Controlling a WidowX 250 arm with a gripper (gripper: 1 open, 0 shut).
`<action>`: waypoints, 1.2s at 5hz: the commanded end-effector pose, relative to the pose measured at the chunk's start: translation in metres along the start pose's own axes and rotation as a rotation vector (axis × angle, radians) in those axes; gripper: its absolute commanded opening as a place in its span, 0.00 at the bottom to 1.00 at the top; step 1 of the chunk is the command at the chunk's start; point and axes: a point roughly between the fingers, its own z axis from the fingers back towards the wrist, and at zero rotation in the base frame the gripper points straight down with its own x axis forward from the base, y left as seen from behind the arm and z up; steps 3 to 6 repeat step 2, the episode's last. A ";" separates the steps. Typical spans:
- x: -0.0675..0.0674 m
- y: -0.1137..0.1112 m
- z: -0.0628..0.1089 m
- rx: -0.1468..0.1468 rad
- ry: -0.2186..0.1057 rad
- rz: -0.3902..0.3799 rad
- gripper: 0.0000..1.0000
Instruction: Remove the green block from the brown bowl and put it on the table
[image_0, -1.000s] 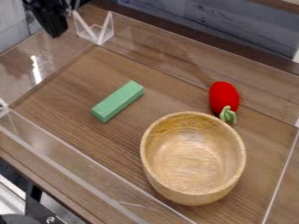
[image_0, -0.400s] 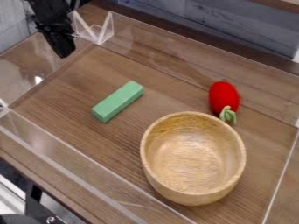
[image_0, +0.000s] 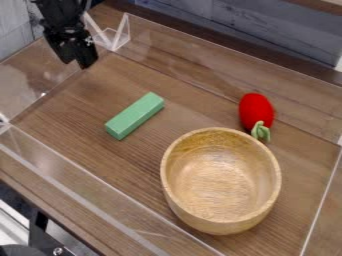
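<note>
Already the green block (image_0: 135, 115) lies flat on the counter (image_0: 201, 85) beside the empty brown bowl (image_0: 222, 180), so the released claw (image_0: 71, 50) (hovering far off, near the clear wall) risks nudging it only by sweeping low.

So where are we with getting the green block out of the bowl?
Looks done: the mint-green rectangular block lies flat on the brown wood-grain table, clear of the round tan wooden bowl, which is empty. In hand: nothing; the hand is open at the far left corner, away from the block. Left: nothing visible, apart perhaps from moving the arm away.
</note>
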 end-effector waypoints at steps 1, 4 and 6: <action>0.005 0.000 0.029 0.038 -0.062 0.013 1.00; 0.000 -0.003 0.040 0.037 -0.081 0.047 1.00; 0.000 -0.003 0.040 0.037 -0.081 0.047 1.00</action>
